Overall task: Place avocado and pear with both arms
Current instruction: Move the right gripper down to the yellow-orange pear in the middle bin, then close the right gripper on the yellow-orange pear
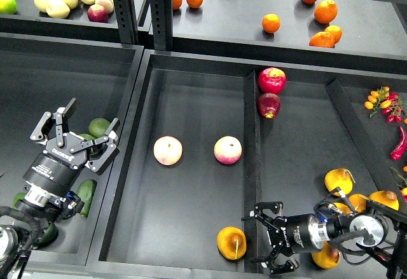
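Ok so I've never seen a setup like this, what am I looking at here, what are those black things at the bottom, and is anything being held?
This single picture comes from a camera in the robot's own head, looking forward and down. The two black mechanical parts are its arms, each ending in a two-finger gripper. The left gripper is open above a side bin of green avocados, one of them just beyond its fingers. The right gripper is open too, beside an orange-yellow pear lying in the middle tray. Neither holds anything. That tray also has two pink-and-cream fruits. Two red apples sit right of the divider, more yellow pears lie near the right arm, and oranges sit on the shelf behind.
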